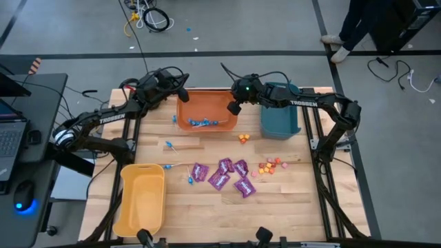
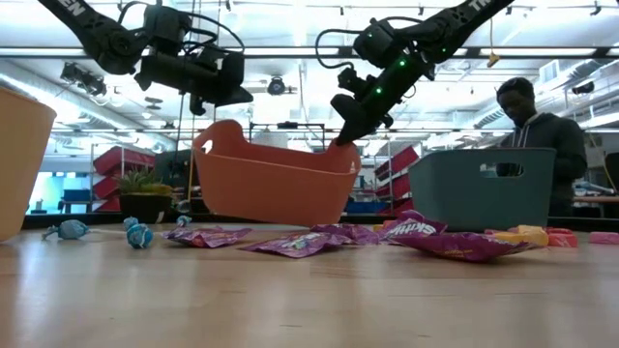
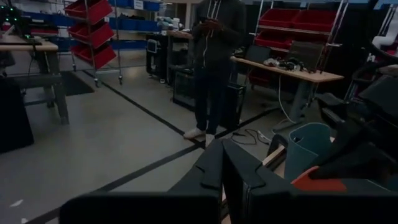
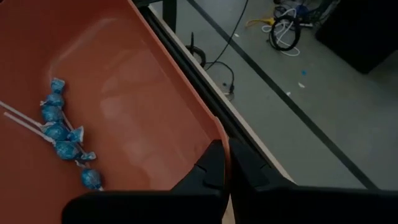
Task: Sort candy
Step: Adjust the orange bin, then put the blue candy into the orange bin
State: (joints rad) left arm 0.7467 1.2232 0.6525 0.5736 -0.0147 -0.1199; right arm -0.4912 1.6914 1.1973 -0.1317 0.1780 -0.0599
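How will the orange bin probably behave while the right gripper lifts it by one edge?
The orange bin, pinched at its rim by the right gripper, hangs tilted in the low view, so it probably is light. The thin wall may flex. The blue lollipops inside may slide toward the low side.

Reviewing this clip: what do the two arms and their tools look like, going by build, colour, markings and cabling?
Both are dark, near-black jointed arms with white TROSSEN lettering on a link. The left arm trails loose black cables by its wrist. The right arm shows a green indicator light near its wrist, with a black cable looping over it. The left tool and right tool each have two dark angular fingers.
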